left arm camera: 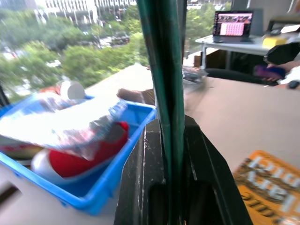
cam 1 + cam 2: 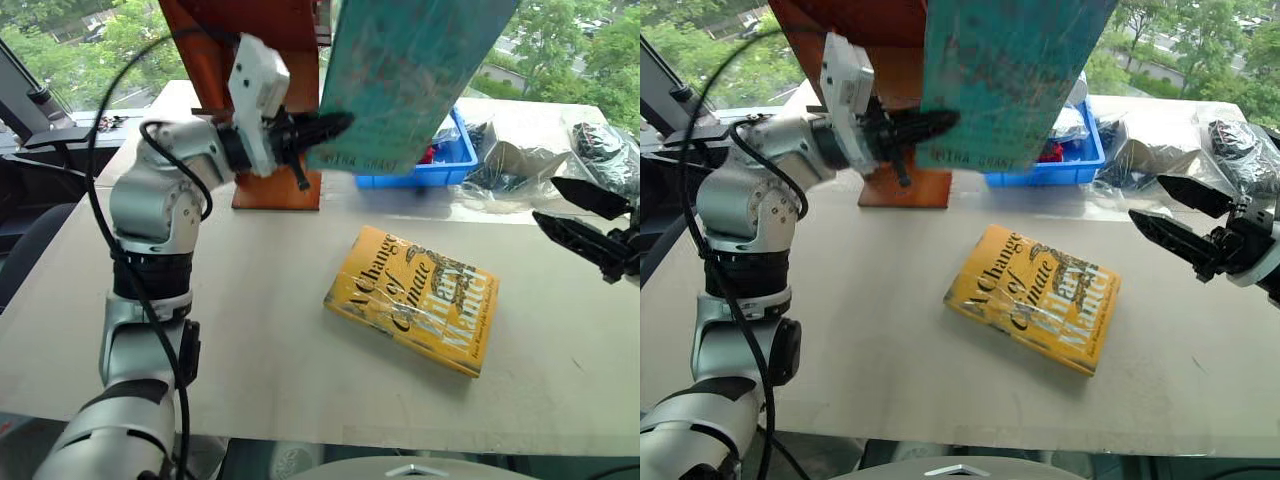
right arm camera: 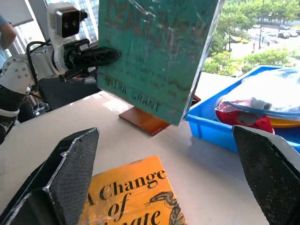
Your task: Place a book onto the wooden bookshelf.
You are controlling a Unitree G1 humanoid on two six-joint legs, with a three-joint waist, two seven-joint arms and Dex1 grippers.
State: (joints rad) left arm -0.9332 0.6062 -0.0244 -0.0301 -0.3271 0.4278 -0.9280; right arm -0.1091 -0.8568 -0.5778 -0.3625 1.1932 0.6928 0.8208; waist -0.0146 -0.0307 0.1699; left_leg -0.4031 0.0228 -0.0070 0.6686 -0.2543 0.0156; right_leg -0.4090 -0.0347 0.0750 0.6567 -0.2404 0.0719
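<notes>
Left gripper (image 2: 325, 127) clenched on teal Mira Grant book (image 2: 410, 70), held upright above table at 12 o'clock, likely for slotting into wooden bookshelf (image 2: 225, 60) behind. Right gripper (image 2: 1175, 212) spread wide, idle at 3 o'clock. Yellow book (image 2: 415, 298) flat at centre.

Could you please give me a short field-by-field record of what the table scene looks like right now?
held item: large teal-green hardcover book, lifted upright above the table
left gripper: shut on the book's left edge
right gripper: open, holding nothing
shelf: reddish-brown wooden bookshelf, behind the book
on table: yellow hardcover book, lying flat
behind: blue plastic bin
</notes>
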